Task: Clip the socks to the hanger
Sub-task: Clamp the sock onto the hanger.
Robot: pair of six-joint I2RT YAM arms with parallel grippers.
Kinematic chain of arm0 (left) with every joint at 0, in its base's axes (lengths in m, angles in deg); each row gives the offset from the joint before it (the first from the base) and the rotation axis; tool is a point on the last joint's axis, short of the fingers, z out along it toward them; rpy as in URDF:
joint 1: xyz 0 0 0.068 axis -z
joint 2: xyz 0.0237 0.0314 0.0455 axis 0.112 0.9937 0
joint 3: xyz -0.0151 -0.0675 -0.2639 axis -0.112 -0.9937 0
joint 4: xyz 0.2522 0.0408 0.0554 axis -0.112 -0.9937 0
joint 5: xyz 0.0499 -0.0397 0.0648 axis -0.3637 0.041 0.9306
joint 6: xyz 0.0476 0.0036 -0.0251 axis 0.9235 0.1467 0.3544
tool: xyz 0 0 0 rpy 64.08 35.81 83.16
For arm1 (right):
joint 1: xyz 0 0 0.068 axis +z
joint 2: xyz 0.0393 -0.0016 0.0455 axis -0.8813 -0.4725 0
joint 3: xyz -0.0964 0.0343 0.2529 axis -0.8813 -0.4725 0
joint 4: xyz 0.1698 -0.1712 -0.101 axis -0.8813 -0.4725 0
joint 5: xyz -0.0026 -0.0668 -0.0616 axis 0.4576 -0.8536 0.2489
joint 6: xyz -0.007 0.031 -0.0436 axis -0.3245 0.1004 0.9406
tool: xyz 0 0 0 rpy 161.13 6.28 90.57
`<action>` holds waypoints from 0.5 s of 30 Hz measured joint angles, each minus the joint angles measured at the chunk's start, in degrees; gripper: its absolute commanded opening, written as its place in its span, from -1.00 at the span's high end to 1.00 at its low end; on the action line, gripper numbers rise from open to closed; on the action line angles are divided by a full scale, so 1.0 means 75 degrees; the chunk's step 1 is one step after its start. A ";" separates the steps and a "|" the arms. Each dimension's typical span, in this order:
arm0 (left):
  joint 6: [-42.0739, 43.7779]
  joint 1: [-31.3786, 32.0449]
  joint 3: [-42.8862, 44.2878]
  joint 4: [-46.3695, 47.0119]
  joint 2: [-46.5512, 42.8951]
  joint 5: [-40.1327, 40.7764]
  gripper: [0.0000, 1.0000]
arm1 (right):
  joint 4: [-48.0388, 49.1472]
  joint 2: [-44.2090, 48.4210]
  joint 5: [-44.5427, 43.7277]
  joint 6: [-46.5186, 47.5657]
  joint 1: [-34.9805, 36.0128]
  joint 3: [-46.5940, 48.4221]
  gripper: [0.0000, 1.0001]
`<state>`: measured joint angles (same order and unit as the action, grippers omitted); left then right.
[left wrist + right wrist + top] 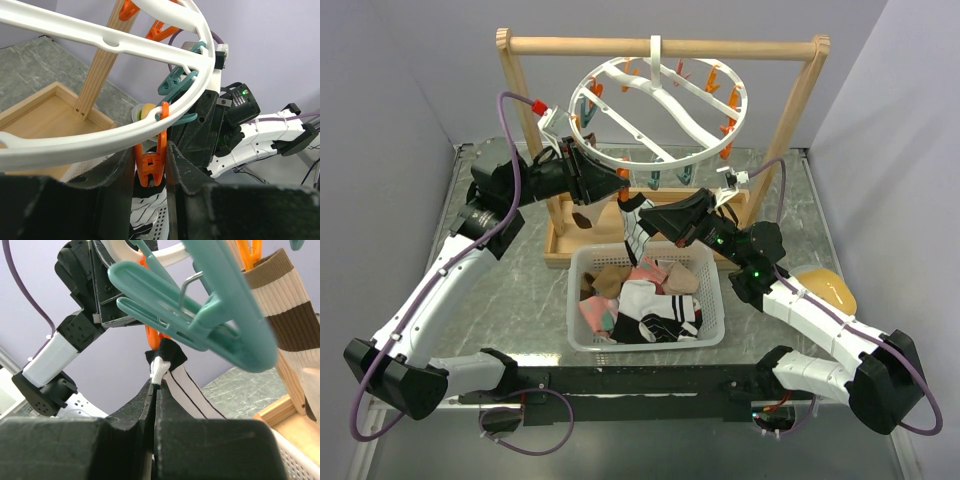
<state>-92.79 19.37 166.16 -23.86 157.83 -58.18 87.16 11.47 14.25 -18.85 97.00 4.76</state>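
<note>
The hanger (660, 105), a white ring with orange and teal pegs, hangs by its hook from the wooden frame's bar. My left gripper (150, 152) is shut on an orange peg (150, 167) under the ring's near rim, one finger on each side. My right gripper (156, 385) is shut on a black-and-white striped sock (187, 390) and holds its black cuff up against that peg's lower end. Whether the peg bites the cuff I cannot tell. In the top view both grippers meet below the ring, left (620, 185) and right (645, 215). More socks (645, 305) fill the basket.
The white basket (582, 340) stands in front of the wooden frame (800, 120) and its tray base. A brown-and-cream striped sock (285, 305) hangs close by. Teal pegs (200, 315) crowd the space above my right fingers. A yellow object (825, 285) lies at the right.
</note>
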 measured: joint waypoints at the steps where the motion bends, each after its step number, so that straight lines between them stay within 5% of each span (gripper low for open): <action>1: -0.0020 0.0000 -0.0017 0.0026 0.0000 -0.0003 0.99 | 0.0006 0.0000 0.0006 -0.0020 0.0000 0.0000 1.00; 15: -0.0169 -0.0026 -0.0297 0.0210 -0.0038 -0.0015 0.99 | 0.0300 -0.0184 0.0105 -0.0309 -0.0029 0.0003 1.00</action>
<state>-94.05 19.17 163.93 -22.28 157.55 -58.29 89.42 10.09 15.04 -21.16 96.79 4.78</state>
